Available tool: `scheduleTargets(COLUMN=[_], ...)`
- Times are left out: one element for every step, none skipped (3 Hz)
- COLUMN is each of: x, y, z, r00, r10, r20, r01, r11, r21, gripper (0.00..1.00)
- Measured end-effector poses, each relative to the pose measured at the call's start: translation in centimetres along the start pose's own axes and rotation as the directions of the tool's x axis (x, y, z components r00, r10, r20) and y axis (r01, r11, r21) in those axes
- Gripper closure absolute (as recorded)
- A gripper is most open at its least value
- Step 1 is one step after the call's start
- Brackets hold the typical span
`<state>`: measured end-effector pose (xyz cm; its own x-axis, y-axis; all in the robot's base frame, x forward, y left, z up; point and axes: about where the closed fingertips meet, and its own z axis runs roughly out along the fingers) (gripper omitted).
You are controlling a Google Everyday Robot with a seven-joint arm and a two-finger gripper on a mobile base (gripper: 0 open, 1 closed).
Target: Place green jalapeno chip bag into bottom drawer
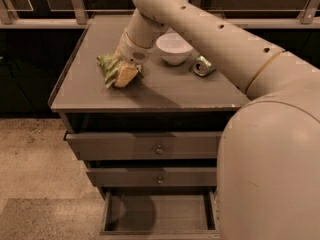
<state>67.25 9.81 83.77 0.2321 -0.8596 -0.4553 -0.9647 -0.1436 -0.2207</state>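
The green jalapeno chip bag (106, 67) lies on the left part of the cabinet top (170, 91), crumpled and tilted. My gripper (124, 75) comes down from the upper right and sits against the bag's right side, touching it and covering part of it. The bottom drawer (106, 215) is pulled out below the cabinet front, and I see nothing in the part of it that shows. My arm hides its right end.
A white bowl (174, 48) stands at the back middle of the cabinet top. A dented green metal can (202, 66) lies to its right. Two knobbed drawers (159, 148) are slightly pulled out above the bottom one. My arm fills the right of the view. Speckled floor is on the left.
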Motion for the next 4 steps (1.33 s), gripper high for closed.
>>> scheduleTargets(x=[0.0,0.0,0.1,0.0], y=[0.0,0.0,1.9,6.2], z=[0.0,0.0,-1.2,-5.1], r00=[1.0,1.0,0.997,0.987], r10=[0.0,0.0,0.037,0.116], r20=[0.0,0.0,0.062,0.111], r01=[0.0,0.0,-0.036,-0.115], r11=[1.0,1.0,0.9992,0.9933], r21=[0.0,0.0,-0.02,-0.015], gripper=[0.82,1.0,1.0,1.0])
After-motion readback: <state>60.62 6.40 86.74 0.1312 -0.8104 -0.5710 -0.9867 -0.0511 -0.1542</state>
